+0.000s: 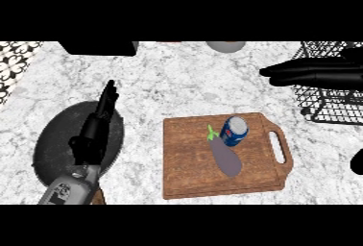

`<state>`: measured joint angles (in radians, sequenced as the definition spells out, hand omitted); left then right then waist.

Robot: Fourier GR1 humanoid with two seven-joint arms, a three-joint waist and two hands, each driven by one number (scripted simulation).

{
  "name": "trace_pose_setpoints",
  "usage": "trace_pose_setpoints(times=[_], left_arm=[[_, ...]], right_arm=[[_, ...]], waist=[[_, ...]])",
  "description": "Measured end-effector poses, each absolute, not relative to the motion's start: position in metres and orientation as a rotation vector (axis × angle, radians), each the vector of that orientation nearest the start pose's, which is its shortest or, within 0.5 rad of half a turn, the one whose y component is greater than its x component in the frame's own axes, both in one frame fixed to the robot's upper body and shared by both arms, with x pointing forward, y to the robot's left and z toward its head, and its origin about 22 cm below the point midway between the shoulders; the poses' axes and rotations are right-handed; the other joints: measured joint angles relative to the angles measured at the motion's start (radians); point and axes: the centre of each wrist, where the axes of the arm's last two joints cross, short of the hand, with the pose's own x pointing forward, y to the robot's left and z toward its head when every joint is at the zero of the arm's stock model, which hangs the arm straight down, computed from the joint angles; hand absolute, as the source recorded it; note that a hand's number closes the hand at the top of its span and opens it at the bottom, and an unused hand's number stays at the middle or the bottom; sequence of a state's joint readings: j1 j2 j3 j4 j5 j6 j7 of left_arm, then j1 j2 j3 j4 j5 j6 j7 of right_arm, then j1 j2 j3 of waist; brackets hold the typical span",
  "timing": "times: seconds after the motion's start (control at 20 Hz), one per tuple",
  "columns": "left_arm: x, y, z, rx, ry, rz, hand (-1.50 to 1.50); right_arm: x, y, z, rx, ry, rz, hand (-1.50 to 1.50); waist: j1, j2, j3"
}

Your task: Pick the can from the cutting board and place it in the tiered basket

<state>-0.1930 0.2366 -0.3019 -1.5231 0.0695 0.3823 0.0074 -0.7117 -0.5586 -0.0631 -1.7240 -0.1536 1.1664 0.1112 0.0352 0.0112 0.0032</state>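
a blue can (235, 130) stands upright on the wooden cutting board (191, 168), in the board's far part and somewhat right of its middle. the can's long axis runs vertically, its silver end face turned up and its blue body below it. just beside it on the left, touching or all but touching, lies a purple eggplant (227, 157) with a green stem at its far end; the eggplant's length runs from that stem toward the near right, down the board's middle. the board's handle slot sits on its right side. the board rests on a pale marbled worktop (170, 81). well to the right and farther off stands a black wire tiered basket (333, 103), partly cut by the view's edge. the right robot hand (312, 74) stretches in from the right in front of the basket, fingers straight and released, holding nothing, well apart from the can. the left robot hand (96, 129) shows at the left over a dark round pan (56, 144), fingers straight and pointing far, also released. a dark box-like thing (99, 47) and a grey round object (227, 46) sit at the far edge.
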Motion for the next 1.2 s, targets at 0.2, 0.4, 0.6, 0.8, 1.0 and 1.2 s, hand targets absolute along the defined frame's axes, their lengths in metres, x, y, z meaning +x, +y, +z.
trace_pose_setpoints(times=[0.2, 0.4, 0.6, 0.8, 1.0, 1.2], left_arm=[[0.271, 0.195, 0.035, 0.161, -1.677, -0.121, 0.00], [0.274, 0.194, 0.037, 0.168, -1.683, -0.125, 0.00], [0.274, 0.195, 0.036, 0.166, -1.678, -0.126, 0.00], [0.277, 0.196, 0.036, 0.164, -1.676, -0.125, 0.00], [0.275, 0.192, 0.033, 0.168, -1.680, -0.124, 0.00], [0.276, 0.192, 0.036, 0.174, -1.679, -0.121, 0.00]], right_arm=[[0.307, -0.246, 0.279, 0.168, -1.636, 1.791, -1.50], [0.305, -0.238, 0.269, 0.102, -1.562, 1.853, -1.50], [0.303, -0.234, 0.260, 0.032, -1.510, 1.903, -1.50], [0.306, -0.230, 0.251, -0.041, -1.475, 1.954, -1.50], [0.311, -0.233, 0.239, -0.110, -1.482, 1.996, -1.50], [0.321, -0.236, 0.222, -0.157, -1.503, 2.032, -1.50]], waist=[[-0.003, -0.002, 0.000], [-0.005, 0.000, 0.000], [-0.008, 0.000, -0.001], [-0.009, -0.001, -0.001], [-0.010, -0.002, -0.001], [-0.011, -0.003, -0.002]])
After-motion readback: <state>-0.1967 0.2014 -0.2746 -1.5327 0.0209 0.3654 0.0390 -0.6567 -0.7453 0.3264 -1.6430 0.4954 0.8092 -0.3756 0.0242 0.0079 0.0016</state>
